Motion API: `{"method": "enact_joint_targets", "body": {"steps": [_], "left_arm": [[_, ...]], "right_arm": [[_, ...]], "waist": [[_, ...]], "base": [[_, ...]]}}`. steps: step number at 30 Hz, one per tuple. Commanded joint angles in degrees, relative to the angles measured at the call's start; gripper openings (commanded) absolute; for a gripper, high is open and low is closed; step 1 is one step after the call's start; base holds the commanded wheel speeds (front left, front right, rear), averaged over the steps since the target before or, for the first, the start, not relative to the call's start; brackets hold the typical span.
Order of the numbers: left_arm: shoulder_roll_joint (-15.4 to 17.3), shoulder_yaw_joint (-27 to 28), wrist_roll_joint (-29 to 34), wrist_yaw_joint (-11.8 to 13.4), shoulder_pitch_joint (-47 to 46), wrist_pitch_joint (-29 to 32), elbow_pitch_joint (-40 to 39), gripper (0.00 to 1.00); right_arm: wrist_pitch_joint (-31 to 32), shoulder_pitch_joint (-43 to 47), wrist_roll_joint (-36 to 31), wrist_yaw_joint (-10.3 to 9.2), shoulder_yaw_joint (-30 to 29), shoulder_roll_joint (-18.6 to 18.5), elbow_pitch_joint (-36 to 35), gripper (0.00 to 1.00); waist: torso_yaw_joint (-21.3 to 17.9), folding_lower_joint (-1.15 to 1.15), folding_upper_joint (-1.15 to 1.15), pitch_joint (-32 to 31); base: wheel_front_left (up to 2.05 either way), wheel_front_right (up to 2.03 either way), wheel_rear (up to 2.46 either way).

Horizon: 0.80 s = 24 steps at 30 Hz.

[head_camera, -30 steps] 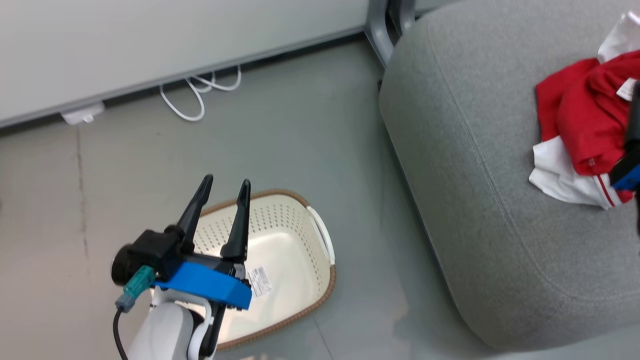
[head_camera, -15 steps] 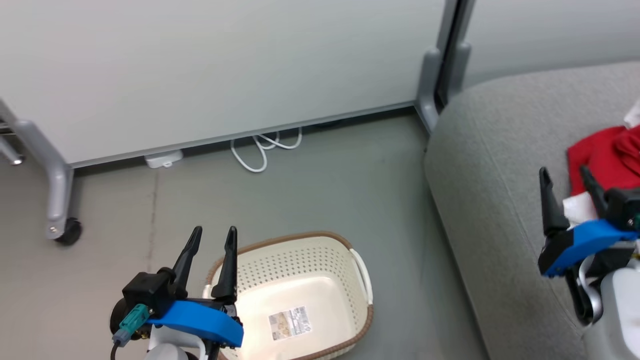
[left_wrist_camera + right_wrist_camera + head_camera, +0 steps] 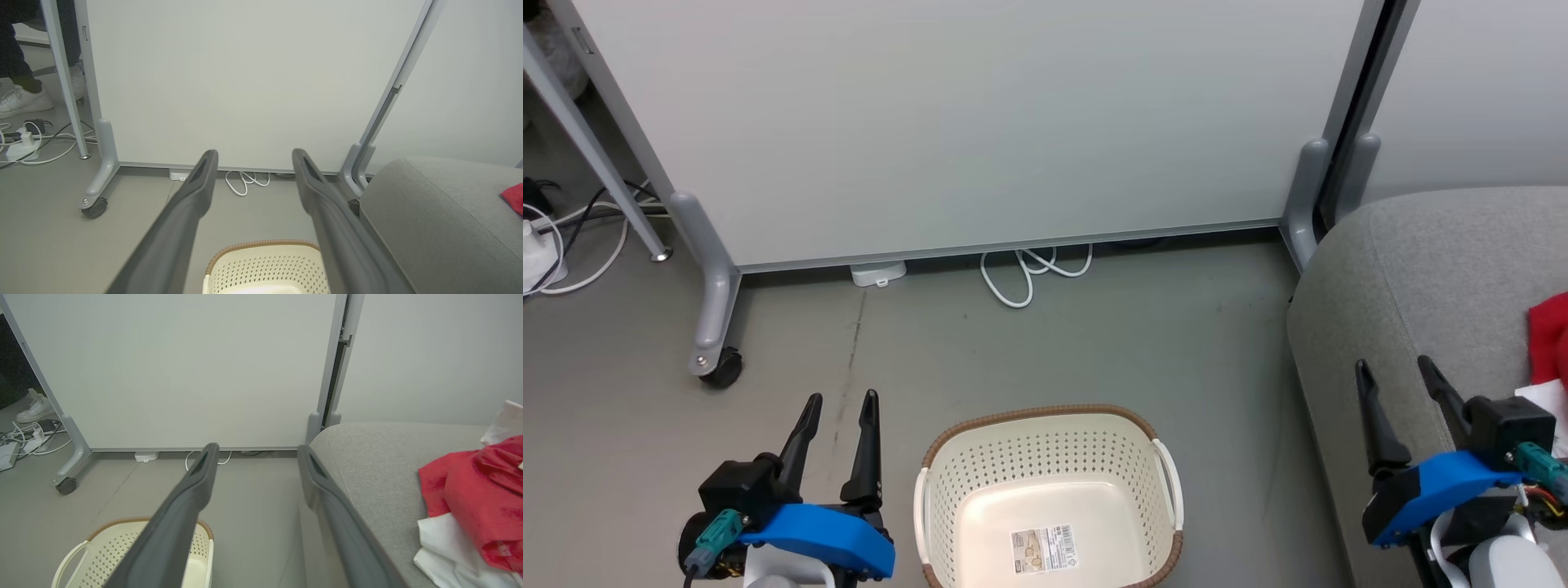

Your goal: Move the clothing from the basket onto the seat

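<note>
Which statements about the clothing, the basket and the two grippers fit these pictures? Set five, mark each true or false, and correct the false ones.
1. The clothing lies on the seat. True.
2. The basket stands on the seat. False: it stands on the floor beside the seat.
3. The left gripper and the right gripper are both open and hold nothing. True.
4. The white cable lies in the basket. False: it lies on the floor at the foot of the partition.
5. A printed label shows on the basket's bottom. True.
</note>
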Motion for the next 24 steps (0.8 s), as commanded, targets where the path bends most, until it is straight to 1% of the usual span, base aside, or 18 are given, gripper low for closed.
{"method": "enact_joint_targets", "body": {"steps": [1, 9, 24], "left_arm": [[0.11, 0.39, 0.3, -0.09, -0.09, -0.27, 0.24, 1.0], [0.14, 1.41, 0.38, -0.09, -0.42, -0.27, 1.01, 1.0], [0.3, 0.69, 0.26, -0.09, -0.93, -0.27, 1.54, 1.0]], "right_arm": [[0.11, 1.42, 0.16, 0.01, 0.19, 0.27, -0.55, 1.0], [0.55, 4.27, 0.65, 0.01, 1.7, 1.68, -2.97, 1.0], [0.58, 4.95, 1.76, 0.01, 1.98, 2.39, -3.44, 1.0]], "waist": [[0.56, 0.01, -0.01, -0.21], [1.66, 0.01, -0.01, -0.18], [0.99, 0.01, -0.01, 0.0]], "base": [[0.0, 0.0, 0.0], [0.0, 0.0, 0.0], [0.0, 0.0, 0.0]]}}
